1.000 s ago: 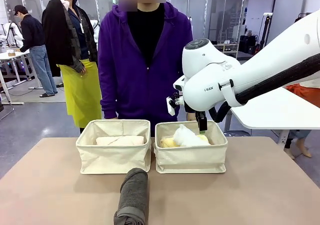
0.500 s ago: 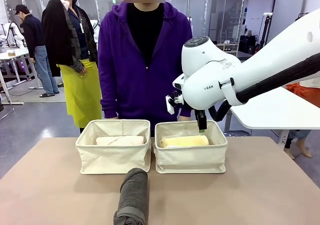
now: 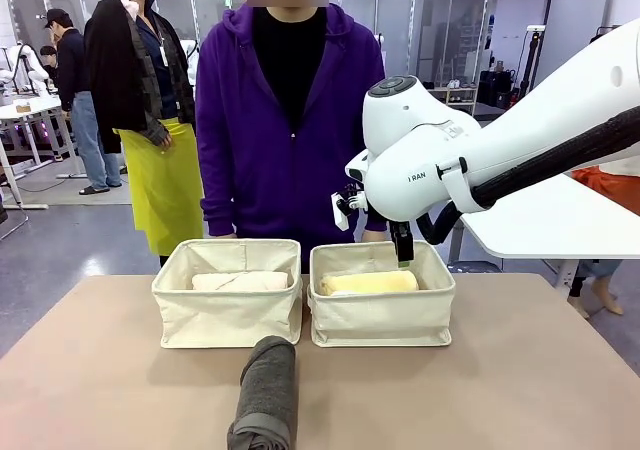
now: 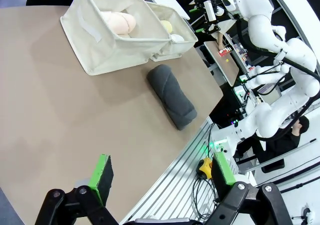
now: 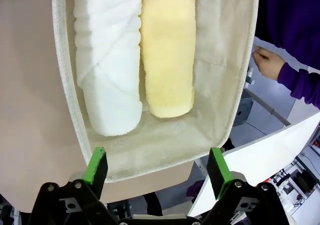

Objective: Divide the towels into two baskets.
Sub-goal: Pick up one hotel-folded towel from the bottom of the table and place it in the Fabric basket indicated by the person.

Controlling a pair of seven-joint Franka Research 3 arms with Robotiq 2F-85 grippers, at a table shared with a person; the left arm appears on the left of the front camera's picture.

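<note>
We start with the right basket (image 3: 380, 317), a soft-sided rectangular cream canvas bin, and it holds two rolls. From the right wrist view we see the white towel (image 5: 109, 70), a thick terry cylinder with a folded flap across it. The yellow towel (image 5: 167, 55), a fluffy roll of the same length, lies right beside it. The two touch along their sides, long axes parallel and running along the basket's length.

Over to the left basket (image 3: 228, 317), the matching canvas bin standing just beside the first. In it lies the pale pink towel (image 3: 240, 281), rolled, lying crosswise from left to right.

The dark grey towel (image 3: 268, 390), a nubbly terry roll, lies out on the beige table (image 3: 520, 370) in front of the two baskets. Its long axis runs from the baskets back toward the robot's side, and its far end is close to the left basket's front corner.

The right hand (image 5: 156, 165) hovers above the right basket, green pads spread wide with nothing between them. The left hand (image 4: 162, 172) is also spread and holds nothing, above the table's edge and well apart from the grey roll.

A person in a purple hoodie (image 3: 290, 140) stands behind the baskets.
</note>
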